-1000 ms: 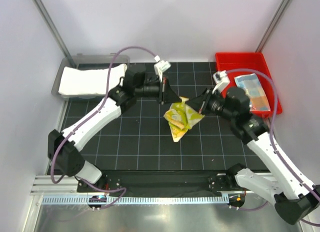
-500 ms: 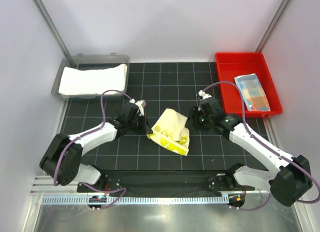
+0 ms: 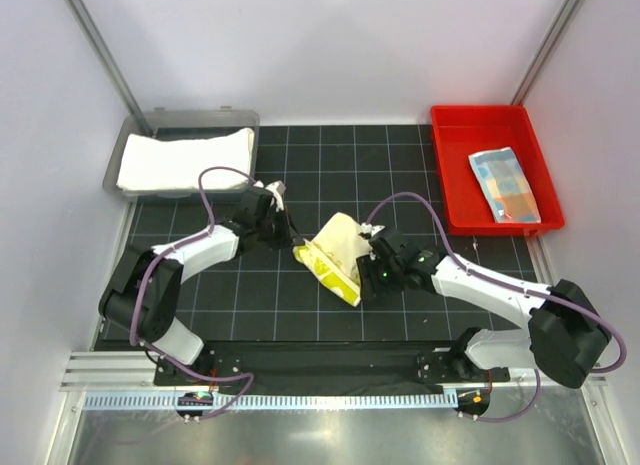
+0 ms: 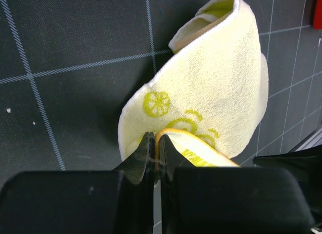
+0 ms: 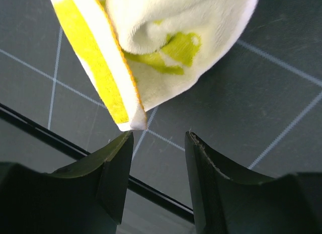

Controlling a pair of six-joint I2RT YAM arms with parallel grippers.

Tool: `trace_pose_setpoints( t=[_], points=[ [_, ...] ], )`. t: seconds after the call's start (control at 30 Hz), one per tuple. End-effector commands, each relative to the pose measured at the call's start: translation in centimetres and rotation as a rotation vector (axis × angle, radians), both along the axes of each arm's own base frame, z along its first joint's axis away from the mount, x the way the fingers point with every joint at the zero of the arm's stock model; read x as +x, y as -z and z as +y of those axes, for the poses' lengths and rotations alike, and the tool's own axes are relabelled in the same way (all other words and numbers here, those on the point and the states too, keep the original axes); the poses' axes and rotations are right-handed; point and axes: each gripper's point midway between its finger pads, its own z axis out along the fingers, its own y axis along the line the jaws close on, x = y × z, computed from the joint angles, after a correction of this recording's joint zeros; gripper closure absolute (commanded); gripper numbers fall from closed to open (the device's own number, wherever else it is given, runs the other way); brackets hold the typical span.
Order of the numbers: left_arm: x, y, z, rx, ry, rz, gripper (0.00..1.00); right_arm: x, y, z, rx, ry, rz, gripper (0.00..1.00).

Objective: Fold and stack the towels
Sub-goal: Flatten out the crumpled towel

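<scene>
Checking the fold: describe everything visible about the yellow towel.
The yellow towel is soft pale terry with lemon prints and a bright yellow, orange-edged border. It lies loosely folded on the black gridded mat. The left gripper is shut on one edge; the right gripper stands open just off a corner, not touching.

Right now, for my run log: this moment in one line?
left gripper: shut on yellow towel | right gripper: open, at its corner | towel: bunched on mat

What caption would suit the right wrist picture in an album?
Right hand, open, poised just short of a corner of the yellow towel on the black gridded mat.
</scene>
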Motion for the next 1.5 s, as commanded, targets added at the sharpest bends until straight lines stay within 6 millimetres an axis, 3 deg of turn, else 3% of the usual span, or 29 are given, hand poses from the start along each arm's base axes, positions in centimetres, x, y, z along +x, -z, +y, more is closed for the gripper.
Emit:
trace_pose_setpoints(
  t=[0.0, 0.23, 0.53, 0.67, 0.7, 0.77, 0.8, 0.87, 0.9, 1.0, 1.03, 1.07, 1.1, 1.13, 1.17, 1.23, 1.3, 1.37, 1.4, 1.47],
  points=[
    [0.8, -1.0, -0.9, -0.043, 0.026, -0.037, 1.00, 0.1, -0.5, 2.3, 0.123, -0.031, -0.007, 0.48],
    [0.6, -0.5, -1.2, -0.064, 0.032, -0.024, 1.00, -0.3, 0.3, 3.5, 0.220, 0.016, 0.019, 0.54],
    [0.3, -0.3, -1.3, -0.082, 0.032, -0.014, 1.00, 0.6, 0.5, 4.4, 0.277, 0.066, 0.005, 0.62],
    [0.2, -0.3, -1.4, -0.092, 0.038, -0.016, 1.00, 0.9, 0.2, 4.3, 0.268, 0.067, -0.014, 0.85],
    [0.4, -0.7, -1.5, -0.096, 0.040, -0.025, 1.00, 1.0, 0.0, 4.0, 0.255, 0.065, -0.028, 0.98],
    [0.6, -2.0, -1.7, -0.108, 0.051, -0.055, 1.00, 1.0, -1.2, 3.3, 0.212, 0.066, -0.035, 0.99],
    [0.7, -2.7, -1.6, -0.108, 0.052, -0.064, 1.00, 1.5, -2.7, 2.8, 0.205, 0.079, -0.082, 0.99],
    [1.3, -6.4, -2.1, -0.142, 0.071, -0.146, 1.00, 2.0, -5.8, 1.6, 0.163, 0.092, -0.131, 0.99],
    [0.8, -7.2, -2.0, -0.141, 0.081, -0.137, 1.00, 2.9, -8.1, 0.6, 0.151, 0.127, -0.212, 0.99],
    [-0.2, -15.3, -2.2, -0.218, 0.118, -0.269, 1.00, 3.1, -14.9, -0.9, 0.147, 0.119, -0.324, 0.99],
    [-0.6, -17.7, -2.1, -0.234, 0.121, -0.311, 1.00, 3.4, -19.4, -1.4, 0.198, 0.129, -0.412, 0.99],
    [-0.7, -21.1, -1.9, -0.254, 0.118, -0.382, 1.00, 3.0, -20.8, -2.1, 0.188, 0.102, -0.448, 0.99],
    [-2.4, -24.4, -1.7, -0.274, 0.134, -0.443, 1.00, 2.8, -22.7, -2.3, 0.213, 0.088, -0.491, 0.99],
    [-3.0, -26.2, -1.5, -0.286, 0.128, -0.477, 1.00, 2.8, -25.7, -2.8, 0.251, 0.086, -0.568, 0.99],
    [-3.9, -29.5, -1.5, -0.315, 0.129, -0.532, 1.00, 2.8, -27.2, -3.1, 0.254, 0.070, -0.617, 0.99],
    [-6.1, -32.8, -2.4, -0.379, 0.169, -0.568, 1.00, 2.6, -31.2, -3.2, 0.306, 0.038, -0.715, 0.99],
    [-8.5, -36.6, -3.7, -0.447, 0.232, -0.606, 1.00, 1.6, -34.8, -1.9, 0.438, -0.050, -0.809, 0.99],
    [-9.8, -38.2, -4.8, -0.473, 0.274, -0.621, 1.00, 0.4, -38.7, -1.4, 0.559, -0.103, -0.905, 0.99],
    [-10.6, -39.8, -5.0, -0.489, 0.286, -0.647, 1.00, 0.4, -39.7, -1.7, 0.576, -0.088, -0.933, 0.99],
    [-11.5, -40.0, -5.4, -0.457, 0.279, -0.649, 1.00, -0.2, -42.3, -2.2, 0.616, -0.087, -0.995, 0.99]
  ],
)
